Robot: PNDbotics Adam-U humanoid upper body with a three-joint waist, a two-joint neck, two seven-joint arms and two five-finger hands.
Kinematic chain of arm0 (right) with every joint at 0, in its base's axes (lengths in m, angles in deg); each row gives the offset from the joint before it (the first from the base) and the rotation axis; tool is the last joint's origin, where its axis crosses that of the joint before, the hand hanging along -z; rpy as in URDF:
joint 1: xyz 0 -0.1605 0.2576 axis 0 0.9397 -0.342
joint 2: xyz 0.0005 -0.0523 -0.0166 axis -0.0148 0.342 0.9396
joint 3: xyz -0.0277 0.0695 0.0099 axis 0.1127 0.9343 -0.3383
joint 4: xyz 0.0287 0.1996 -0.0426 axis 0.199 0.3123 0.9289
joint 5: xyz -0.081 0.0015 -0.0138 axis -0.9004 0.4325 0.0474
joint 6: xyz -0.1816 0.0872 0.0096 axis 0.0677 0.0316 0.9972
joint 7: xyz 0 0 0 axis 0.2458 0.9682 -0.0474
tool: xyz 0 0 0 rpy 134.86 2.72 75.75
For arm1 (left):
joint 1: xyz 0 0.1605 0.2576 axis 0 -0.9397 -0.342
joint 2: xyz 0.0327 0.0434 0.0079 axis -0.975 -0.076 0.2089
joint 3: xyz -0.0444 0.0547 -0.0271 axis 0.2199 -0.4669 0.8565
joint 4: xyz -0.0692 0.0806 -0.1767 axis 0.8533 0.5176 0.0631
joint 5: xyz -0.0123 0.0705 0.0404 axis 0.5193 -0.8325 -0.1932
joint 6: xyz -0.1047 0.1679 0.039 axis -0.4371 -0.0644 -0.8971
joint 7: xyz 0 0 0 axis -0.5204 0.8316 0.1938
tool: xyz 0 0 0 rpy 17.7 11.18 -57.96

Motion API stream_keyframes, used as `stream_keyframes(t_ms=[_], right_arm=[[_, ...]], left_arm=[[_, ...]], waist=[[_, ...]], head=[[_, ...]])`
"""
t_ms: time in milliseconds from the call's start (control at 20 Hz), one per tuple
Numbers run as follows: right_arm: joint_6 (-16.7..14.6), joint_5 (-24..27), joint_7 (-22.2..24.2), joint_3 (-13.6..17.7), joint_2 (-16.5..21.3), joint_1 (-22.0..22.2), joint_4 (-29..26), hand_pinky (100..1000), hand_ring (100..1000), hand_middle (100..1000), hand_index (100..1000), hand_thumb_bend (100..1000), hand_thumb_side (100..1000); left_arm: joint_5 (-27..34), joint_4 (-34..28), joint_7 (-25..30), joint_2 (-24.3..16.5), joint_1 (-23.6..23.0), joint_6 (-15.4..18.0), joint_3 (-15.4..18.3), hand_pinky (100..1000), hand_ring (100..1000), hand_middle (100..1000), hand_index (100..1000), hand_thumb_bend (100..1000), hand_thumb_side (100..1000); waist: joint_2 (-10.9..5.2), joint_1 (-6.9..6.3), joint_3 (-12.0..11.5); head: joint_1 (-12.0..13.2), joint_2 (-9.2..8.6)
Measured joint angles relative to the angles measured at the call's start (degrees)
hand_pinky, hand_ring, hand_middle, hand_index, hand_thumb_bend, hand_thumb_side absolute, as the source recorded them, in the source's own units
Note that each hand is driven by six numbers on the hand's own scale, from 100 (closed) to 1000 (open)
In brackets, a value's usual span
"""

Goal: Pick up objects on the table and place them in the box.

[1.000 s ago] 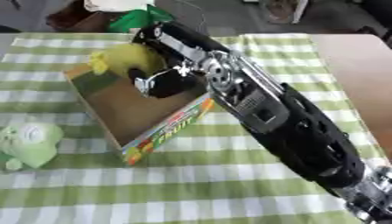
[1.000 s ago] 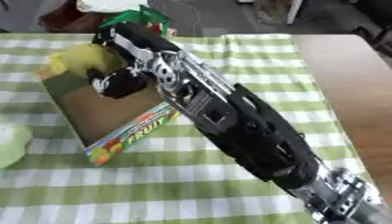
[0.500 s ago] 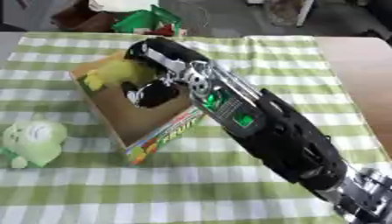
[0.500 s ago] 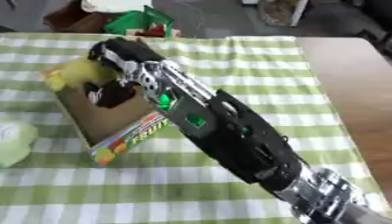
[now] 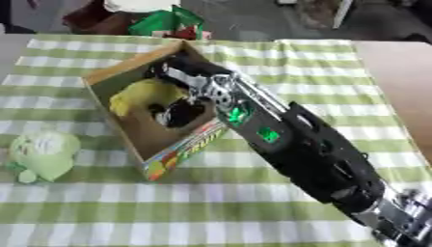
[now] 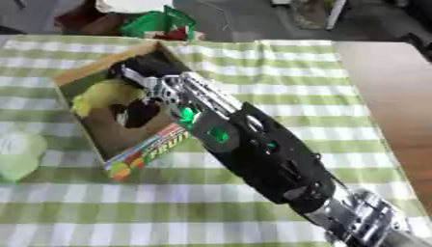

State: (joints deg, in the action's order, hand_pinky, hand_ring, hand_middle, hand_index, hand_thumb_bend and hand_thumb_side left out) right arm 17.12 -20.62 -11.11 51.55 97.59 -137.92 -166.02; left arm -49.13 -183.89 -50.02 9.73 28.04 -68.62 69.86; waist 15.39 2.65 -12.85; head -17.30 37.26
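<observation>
One robot hand (image 5: 182,108) reaches into the box (image 5: 110,77), releasing a yellow toy (image 5: 143,94).

yellow toy (image 5: 145,96) in open box (image 5: 108,73) | pale-green toy (image 5: 44,153) on cloth, left of box

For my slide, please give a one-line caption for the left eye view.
Right hand releases a yellow toy into the cardboard box; a pale green plush toy waits on the checked tablecloth.

A homely dining-table setup, possibly staged for robot trials

A green-and-white checked cloth (image 5: 253,202) covers the worktop (image 5: 397,77), whose bare wood shows to the right of the fingers (image 5: 173,113). Beyond the fingers, past the far edge, lies a dark floor (image 5: 253,19) with green and red clutter (image 5: 173,21); the room type stays uncertain.
</observation>
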Motion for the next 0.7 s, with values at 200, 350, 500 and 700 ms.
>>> stream_keyframes(t_ms=[200, 350, 500, 700], right_arm=[[0.16, -0.88, 0.05, 1.37, 0.63, 0.4, -1.92, 853, 927, 798, 939, 423, 522], [0.36, -0.92, -0.16, 2.26, 0.95, 0.49, -3.17, 854, 925, 798, 942, 440, 526], [0.65, -0.79, -0.48, 3.21, 1.41, 1.21, -4.45, 855, 919, 791, 942, 441, 544], [1.14, 0.63, -2.01, 5.48, 2.33, 2.65, -7.38, 858, 907, 779, 945, 442, 590]], left_arm=[[-0.01, 0.0, -0.06, 0.0, -0.02, 0.05, 0.0, 385, 503, 492, 696, 100, 810], [-0.01, 0.0, -0.11, 0.0, -0.02, 0.09, 0.0, 385, 503, 492, 696, 100, 808], [-0.08, 0.0, -0.2, 0.0, -0.03, 0.18, 0.01, 385, 504, 493, 697, 100, 806], [-0.19, 0.0, -0.41, -0.04, -0.05, 0.38, 0.02, 384, 505, 496, 698, 100, 801]], waist=[[-0.11, -0.1, 0.18], [-0.23, -0.1, 0.19], [-0.23, -0.21, 0.22], [-0.23, -0.73, 0.4]], head=[[0.07, 0.0], [0.18, 0.01], [0.54, 0.16], [1.69, 0.51]])
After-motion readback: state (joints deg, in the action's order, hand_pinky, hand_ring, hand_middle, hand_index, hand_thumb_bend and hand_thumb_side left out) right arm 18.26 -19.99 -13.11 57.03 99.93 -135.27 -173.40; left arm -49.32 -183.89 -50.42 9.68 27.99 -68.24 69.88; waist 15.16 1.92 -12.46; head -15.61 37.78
